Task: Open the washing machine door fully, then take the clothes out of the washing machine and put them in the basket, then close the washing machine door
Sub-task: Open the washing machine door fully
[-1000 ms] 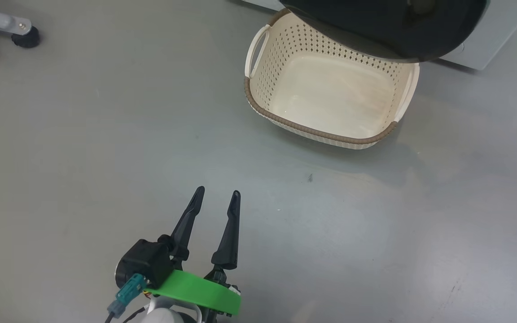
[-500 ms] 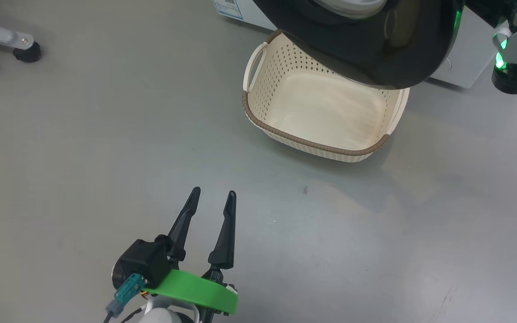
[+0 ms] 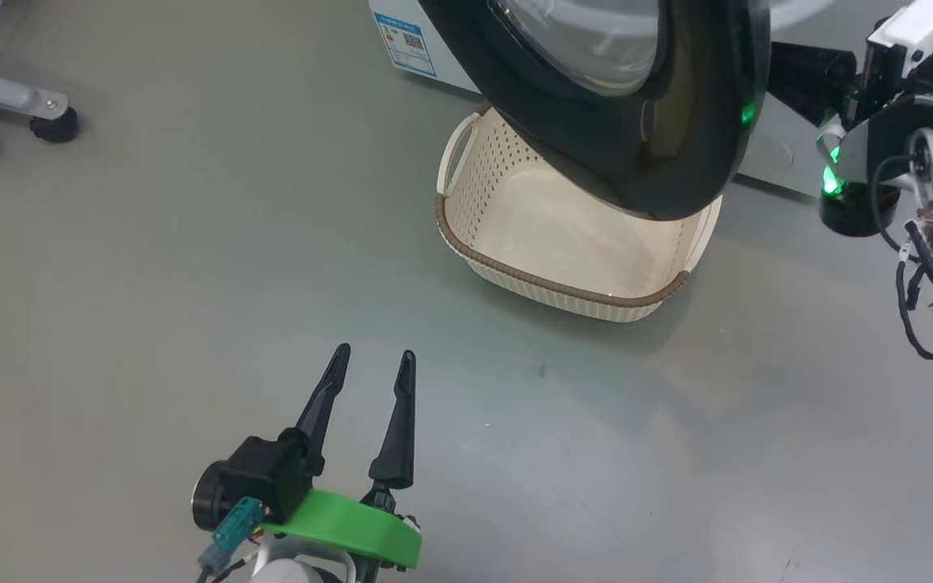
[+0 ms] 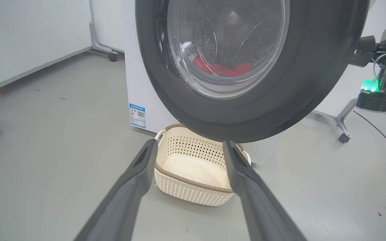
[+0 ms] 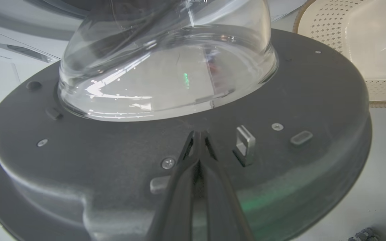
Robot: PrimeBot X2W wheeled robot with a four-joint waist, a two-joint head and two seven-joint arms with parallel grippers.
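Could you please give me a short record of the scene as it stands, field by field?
washing machine door: partly open, swung out above the basket
clothes: red, inside the washing machine, seen through the door
basket: empty, on the floor before the washing machine
left gripper: open, holding nothing, over the floor
right gripper: shut, tips at the door's inner face near the metal latch

The washing machine door (image 3: pixel 677 146), glossy black, stands swung open above the far part of the cream basket (image 3: pixel 564 243). Near the bottom, the left tool (image 3: pixel 375 353) hovers over the grey floor (image 3: pixel 151 243), fingers spread.
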